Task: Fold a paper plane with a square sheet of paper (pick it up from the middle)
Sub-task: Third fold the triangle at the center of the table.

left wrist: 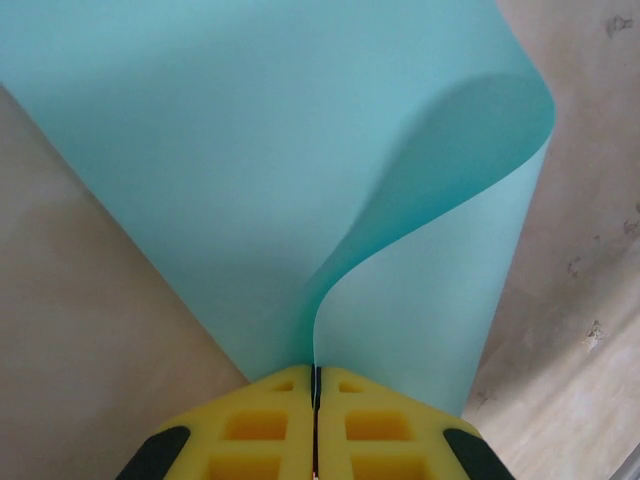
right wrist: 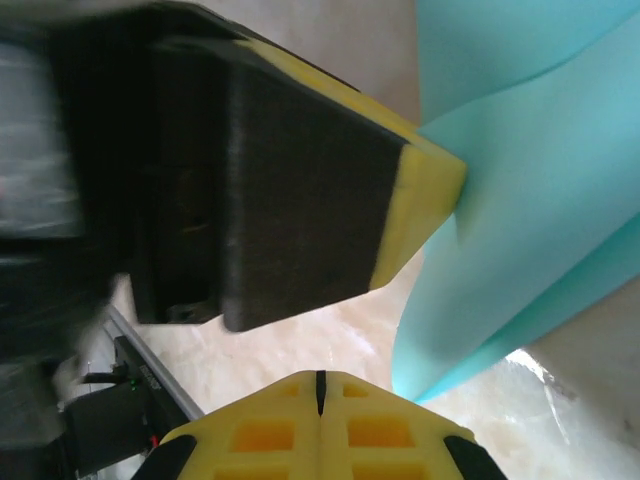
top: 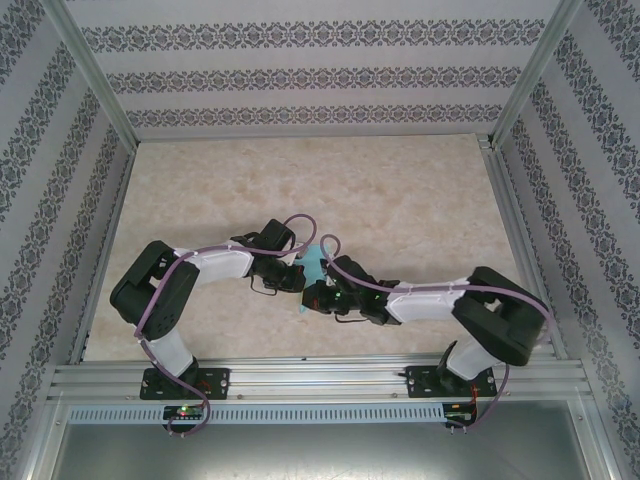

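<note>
Risks a stray crease where paper (left wrist: 200, 150) curls at upper right, pinched only by left gripper (left wrist: 315, 375), right gripper (right wrist: 320, 378) pressed together, seemingly empty.

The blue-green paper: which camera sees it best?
Left wrist view: the paper looks big and close, curling away from the left gripper that pinches it. The top view shows a small sliver between the arms; the right wrist view shows one curved part.
</note>
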`<action>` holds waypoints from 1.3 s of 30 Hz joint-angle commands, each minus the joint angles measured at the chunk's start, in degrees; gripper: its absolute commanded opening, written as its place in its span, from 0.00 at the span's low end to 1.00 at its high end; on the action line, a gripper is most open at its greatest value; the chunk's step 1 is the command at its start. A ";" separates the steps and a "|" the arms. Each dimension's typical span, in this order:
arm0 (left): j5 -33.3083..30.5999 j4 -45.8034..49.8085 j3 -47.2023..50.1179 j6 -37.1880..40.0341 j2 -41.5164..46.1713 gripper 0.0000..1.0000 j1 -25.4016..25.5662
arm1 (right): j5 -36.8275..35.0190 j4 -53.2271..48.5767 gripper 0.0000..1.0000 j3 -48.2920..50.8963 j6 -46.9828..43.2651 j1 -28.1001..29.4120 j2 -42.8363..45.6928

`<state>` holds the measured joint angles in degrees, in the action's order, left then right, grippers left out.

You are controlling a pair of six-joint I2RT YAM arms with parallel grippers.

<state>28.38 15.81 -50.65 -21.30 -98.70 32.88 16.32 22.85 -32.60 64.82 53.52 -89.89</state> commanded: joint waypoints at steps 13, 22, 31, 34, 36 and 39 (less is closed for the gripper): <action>-1.73 1.41 0.24 0.56 -2.20 0.09 -0.45 | -0.72 16.49 0.01 3.92 8.33 0.69 -9.96; -1.86 1.56 0.01 0.73 -2.69 0.09 -0.45 | -0.09 13.68 0.02 4.19 8.68 0.54 -13.41; -1.84 2.12 -0.22 0.91 -2.47 0.09 -0.45 | -2.10 3.22 0.03 2.23 5.02 -0.06 -4.57; -1.93 2.18 -0.27 0.91 -2.45 0.09 -0.45 | -1.69 1.74 0.03 2.22 3.40 -1.66 -0.72; -1.90 2.25 -0.31 1.00 -2.44 0.09 -0.45 | -1.86 0.70 0.03 2.62 2.74 -3.02 0.91; -1.93 2.29 -0.32 1.02 -2.40 0.09 -0.45 | -0.46 1.91 0.03 2.50 2.66 -4.92 0.23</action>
<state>28.49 15.88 -51.03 -21.28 -99.02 32.88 15.86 26.72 -29.36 69.43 49.89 -89.56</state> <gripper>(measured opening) 0.088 0.040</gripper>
